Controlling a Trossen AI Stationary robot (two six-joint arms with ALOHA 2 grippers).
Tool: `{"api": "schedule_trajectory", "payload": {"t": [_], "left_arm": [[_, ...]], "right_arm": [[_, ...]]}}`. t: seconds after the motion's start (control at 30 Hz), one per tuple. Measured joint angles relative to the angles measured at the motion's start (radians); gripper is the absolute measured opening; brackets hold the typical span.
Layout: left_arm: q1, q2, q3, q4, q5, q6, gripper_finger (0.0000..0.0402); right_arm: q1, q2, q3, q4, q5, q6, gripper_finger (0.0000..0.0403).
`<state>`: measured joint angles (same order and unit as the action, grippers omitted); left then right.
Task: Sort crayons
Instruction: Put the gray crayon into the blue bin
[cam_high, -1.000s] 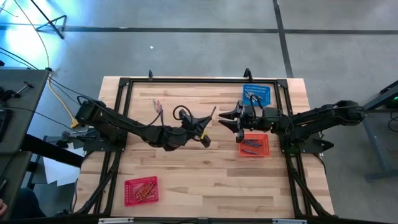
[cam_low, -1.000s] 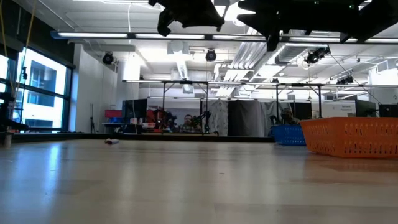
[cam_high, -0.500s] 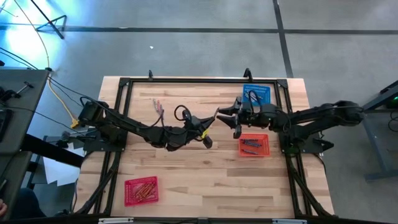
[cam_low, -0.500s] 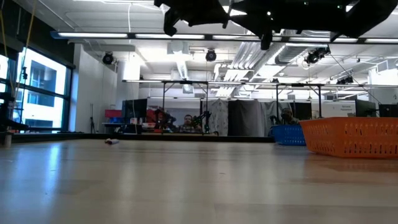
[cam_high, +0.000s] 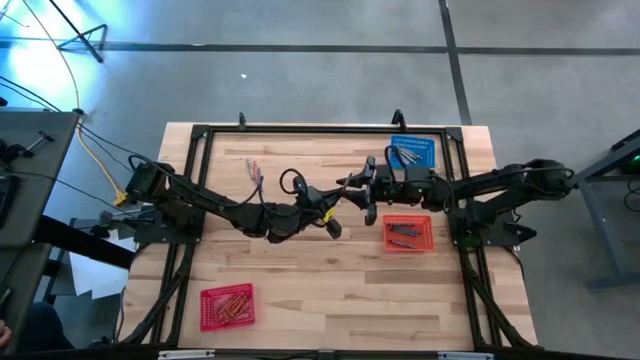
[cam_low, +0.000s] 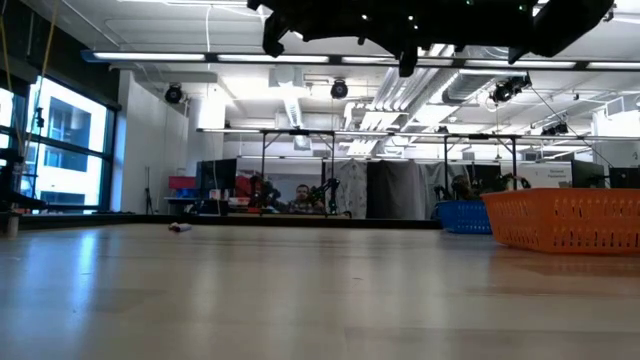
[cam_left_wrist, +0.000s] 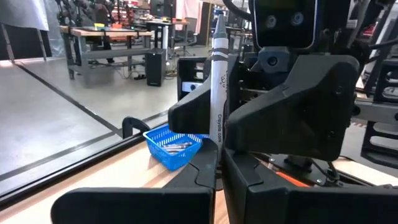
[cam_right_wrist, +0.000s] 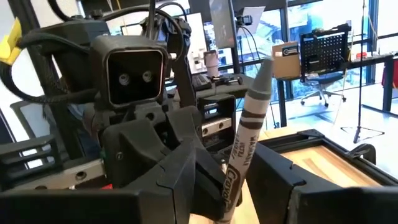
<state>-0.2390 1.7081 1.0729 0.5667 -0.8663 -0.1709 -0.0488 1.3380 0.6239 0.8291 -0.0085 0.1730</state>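
My left gripper (cam_left_wrist: 217, 167) is shut on a grey-white crayon (cam_left_wrist: 219, 81), high above the middle of the table (cam_high: 335, 200). My right gripper (cam_right_wrist: 236, 198) faces it from the table's right (cam_high: 362, 192). It is open, with one finger on each side of the same crayon (cam_right_wrist: 245, 140); I cannot tell whether they touch it. Three loose crayons (cam_high: 253, 172) lie on the table at the far left and also show in the low view (cam_low: 179, 227). My left gripper pinches the crayon's lower end (cam_left_wrist: 217, 148) between its two fingers. The fingers come level from the table's left and lie across the crayon. The crayon stands out past the fingers, its pointed tip (cam_left_wrist: 219, 25) free, lifted clear of the table.
An orange basket (cam_high: 407, 232) with grey-blue crayons sits under the right arm. A blue basket (cam_high: 412, 150) stands at the far right. A red basket (cam_high: 227, 305) with red and orange crayons sits near the front left. A black frame edges the table.
My right gripper has gone a little way toward the table's left, up to my left gripper, and now has its fingers on either side of the crayon. My left gripper has kept the crayon raised, almost in place.
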Motion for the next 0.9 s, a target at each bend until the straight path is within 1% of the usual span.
{"api": "schedule_trajectory", "payload": {"t": [0.07,0.13,0.27,0.3,0.4,0.47,0.57,0.77,0.9], "left_arm": [[-0.002,0.0,0.0,-0.003,0.0,0.0,0.0],[-0.004,0.0,0.0,-0.004,0.001,0.01,0.0],[-0.005,0.0,0.0,-0.005,-0.001,0.019,0.0],[-0.005,0.0,0.0,-0.007,0.001,0.019,0.0],[-0.005,0.0,0.0,-0.011,0.0,0.019,0.0],[-0.005,0.0,0.0,-0.014,0.0,0.02,0.0002],[-0.005,0.0,0.0,-0.014,0.0,0.036,0.0015],[-0.005,0.0,0.0,-0.018,-0.004,0.046,0.0074],[-0.006,0.0,0.0,-0.036,0.003,0.077,0.0116]], "right_arm": [[0.0,0.0,0.004,-0.005,-0.001,-0.017,0.0117],[0.0,0.0,0.009,-0.008,-0.001,-0.021,0.0096],[-0.004,0.0,0.019,-0.017,-0.005,-0.026,0.0022],[-0.004,-0.001,0.019,-0.02,0.0,-0.039,0.0013],[-0.004,-0.001,0.019,-0.025,0.0,-0.032,0.0015],[-0.004,-0.001,0.019,-0.034,0.0,-0.037,0.0009],[-0.007,-0.002,0.019,-0.04,-0.001,-0.039,0.0007],[-0.034,-0.004,0.019,-0.074,-0.004,-0.031,0.0004],[-0.083,-0.031,0.019,-0.151,0.024,-0.048,0.0003]]}}
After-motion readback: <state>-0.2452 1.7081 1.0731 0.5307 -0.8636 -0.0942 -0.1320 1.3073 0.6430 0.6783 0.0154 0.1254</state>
